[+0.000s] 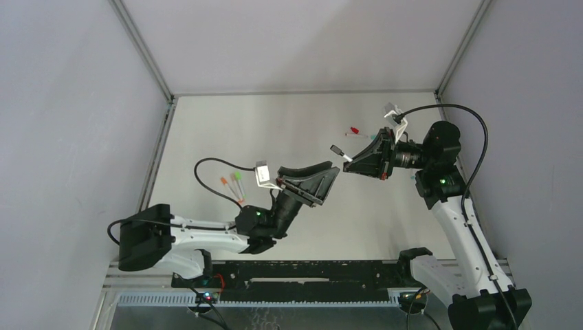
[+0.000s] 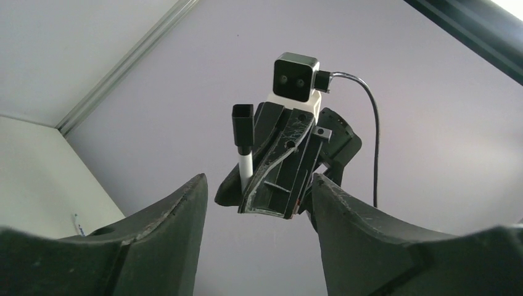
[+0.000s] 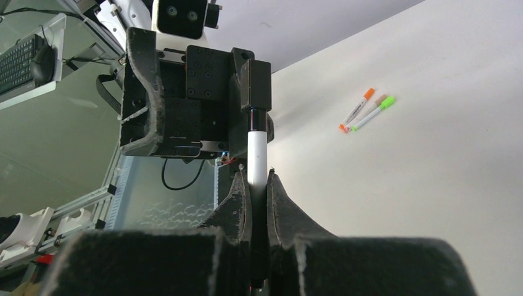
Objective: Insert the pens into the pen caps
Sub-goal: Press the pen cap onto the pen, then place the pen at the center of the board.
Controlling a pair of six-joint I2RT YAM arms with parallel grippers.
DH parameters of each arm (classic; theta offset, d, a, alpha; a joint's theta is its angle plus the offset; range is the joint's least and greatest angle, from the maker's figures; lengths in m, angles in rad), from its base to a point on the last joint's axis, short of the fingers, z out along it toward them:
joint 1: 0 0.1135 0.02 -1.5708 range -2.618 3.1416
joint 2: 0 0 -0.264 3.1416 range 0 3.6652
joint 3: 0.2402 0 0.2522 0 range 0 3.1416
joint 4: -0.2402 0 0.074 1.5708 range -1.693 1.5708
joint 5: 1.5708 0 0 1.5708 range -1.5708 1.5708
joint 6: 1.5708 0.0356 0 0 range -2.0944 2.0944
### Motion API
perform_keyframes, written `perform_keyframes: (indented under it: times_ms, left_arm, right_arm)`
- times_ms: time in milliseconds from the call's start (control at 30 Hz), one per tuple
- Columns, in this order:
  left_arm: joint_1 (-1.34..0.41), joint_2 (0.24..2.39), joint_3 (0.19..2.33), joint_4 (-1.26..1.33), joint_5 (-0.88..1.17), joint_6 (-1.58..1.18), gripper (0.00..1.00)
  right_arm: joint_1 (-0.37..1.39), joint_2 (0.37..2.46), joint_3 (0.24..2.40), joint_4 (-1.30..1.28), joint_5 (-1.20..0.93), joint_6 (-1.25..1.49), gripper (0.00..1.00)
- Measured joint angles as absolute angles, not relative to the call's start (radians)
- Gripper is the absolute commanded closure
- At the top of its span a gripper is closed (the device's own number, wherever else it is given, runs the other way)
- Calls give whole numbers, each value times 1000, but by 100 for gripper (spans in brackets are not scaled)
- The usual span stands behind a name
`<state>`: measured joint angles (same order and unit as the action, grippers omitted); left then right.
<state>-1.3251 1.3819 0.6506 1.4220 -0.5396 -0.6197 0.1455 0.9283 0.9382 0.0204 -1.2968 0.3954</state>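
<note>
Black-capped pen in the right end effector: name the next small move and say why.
Probably move the left end effector onto the cap and close it. Its jaws stand open, off the black cap, which sits on the pen clamped in the right end effector, so the cap is still to be gripped.

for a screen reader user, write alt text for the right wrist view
The right gripper is shut on an upright white pen topped with a black cap, facing the open left gripper. Orange and green pens lie together on the white table.
</note>
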Motion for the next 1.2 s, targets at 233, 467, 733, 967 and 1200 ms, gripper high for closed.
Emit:
perform_keyframes:
  times_ms: [233,467,733,967,1200]
  left_arm:
    - [-1313,1392,656,1401,-536,-620,50]
    - [-1286,1428,684,1364,-509,-629,53]
    - [-1275,1443,734,1349,-475,-637,58]
    - [-1269,1475,754,1340,-459,-657,62]
    - [-1256,1488,772,1324,-454,-673,72]
  right_arm:
    - [152,928,936,28,-1304,395,100]
    - [155,929,933,29,-1308,395,100]
    - [159,929,928,35,-1310,395,100]
    - [160,929,928,38,-1311,396,100]
    - [164,929,928,42,-1309,395,100]
